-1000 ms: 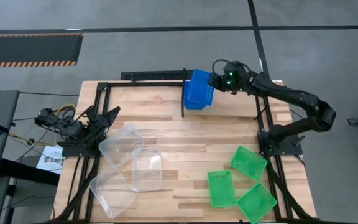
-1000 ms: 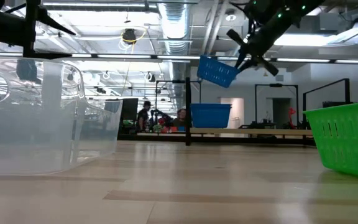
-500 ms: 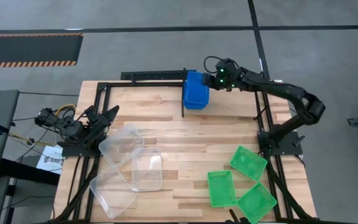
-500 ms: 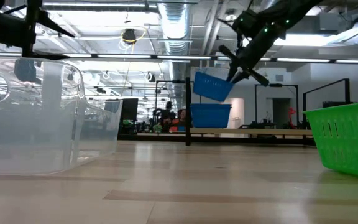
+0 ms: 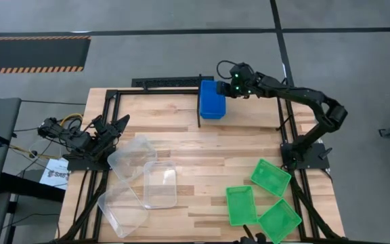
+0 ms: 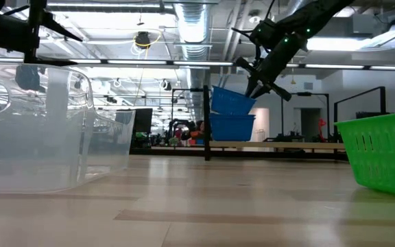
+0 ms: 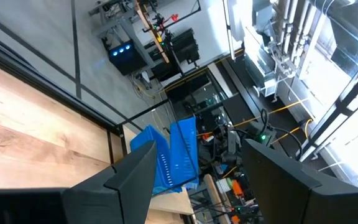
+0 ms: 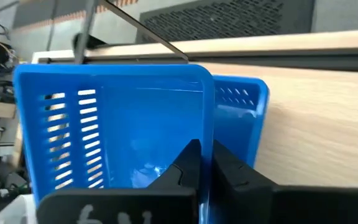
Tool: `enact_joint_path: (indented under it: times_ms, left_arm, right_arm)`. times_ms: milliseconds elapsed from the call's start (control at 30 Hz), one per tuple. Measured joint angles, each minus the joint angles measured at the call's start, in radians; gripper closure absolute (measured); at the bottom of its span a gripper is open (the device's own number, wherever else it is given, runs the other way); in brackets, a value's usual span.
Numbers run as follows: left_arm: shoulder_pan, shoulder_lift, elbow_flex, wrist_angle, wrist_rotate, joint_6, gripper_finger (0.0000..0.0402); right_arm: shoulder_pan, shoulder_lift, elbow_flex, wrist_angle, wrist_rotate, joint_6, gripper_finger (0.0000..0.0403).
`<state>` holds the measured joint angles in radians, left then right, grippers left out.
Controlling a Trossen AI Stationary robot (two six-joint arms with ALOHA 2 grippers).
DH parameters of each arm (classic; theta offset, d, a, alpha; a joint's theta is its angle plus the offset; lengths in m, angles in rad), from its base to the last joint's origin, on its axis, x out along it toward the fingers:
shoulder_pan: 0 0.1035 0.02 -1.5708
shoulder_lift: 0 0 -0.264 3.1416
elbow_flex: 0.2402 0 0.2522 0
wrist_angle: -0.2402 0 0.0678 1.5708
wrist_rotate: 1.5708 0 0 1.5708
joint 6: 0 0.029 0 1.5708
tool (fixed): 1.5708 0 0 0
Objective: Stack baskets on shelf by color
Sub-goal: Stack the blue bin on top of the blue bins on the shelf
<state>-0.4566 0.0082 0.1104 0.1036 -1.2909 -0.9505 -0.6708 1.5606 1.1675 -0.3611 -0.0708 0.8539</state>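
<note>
My right gripper (image 5: pixel 227 89) (image 6: pixel 258 77) is shut on a blue basket (image 5: pixel 212 99) (image 6: pixel 232 101) at the left end of the shelf (image 6: pixel 286 145). That basket tilts just above the blue baskets (image 6: pixel 232 127) standing on the shelf. Three clear baskets (image 5: pixel 143 181) lie on the near left of the table, overlapping. Three green baskets (image 5: pixel 264 198) sit on the near right. My left gripper (image 5: pixel 111 129) (image 7: pixel 197 180) waits open at the table's left edge, touching nothing. My right gripper (image 8: pixel 210 158) pinches the blue basket's right-hand end wall (image 8: pixel 207 118), one finger (image 8: pixel 190 163) inside the basket and one (image 8: pixel 230 168) outside. The fingers come from the table's right, slanting down. The basket is tilted, and its lower edge (image 6: pixel 233 114) reaches the rim of the basket beneath.
Black rails (image 5: pixel 199 112) frame the shelf and the table's sides. A green basket wall (image 6: pixel 382 154) and a clear basket (image 6: pixel 46 123) stand close in the low view. Bare planks (image 5: pixel 208 156) lie between the clear and green groups.
My right gripper has moved toward the table's left and down, carrying the blue basket. The basket has dropped from well above the shelf's blue baskets to just over them and has tipped closer to level.
</note>
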Motion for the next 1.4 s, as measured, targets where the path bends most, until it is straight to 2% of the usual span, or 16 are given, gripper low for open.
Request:
enact_joint_path:
  times_ms: [267, 1000, 1167, 1400]
  left_arm:
    - [0.000, 0.000, 0.000, 0.000, 0.000, -0.001, 0.0178]
    - [0.000, 0.000, 0.000, 0.000, 0.001, -0.002, 0.0178]
    - [0.000, 0.000, 0.000, 0.000, 0.001, -0.003, 0.0178]
    - [0.000, 0.000, 0.000, 0.000, 0.001, -0.004, 0.0178]
  right_arm:
    - [-0.023, -0.003, 0.000, -0.010, -0.003, -0.002, 0.0355]
    - [-0.039, -0.003, 0.000, -0.043, -0.011, -0.028, 0.0352]
    - [-0.039, -0.003, 0.000, -0.043, -0.011, -0.042, 0.0327]
    - [-0.039, -0.003, 0.000, -0.043, -0.011, -0.044, 0.0257]
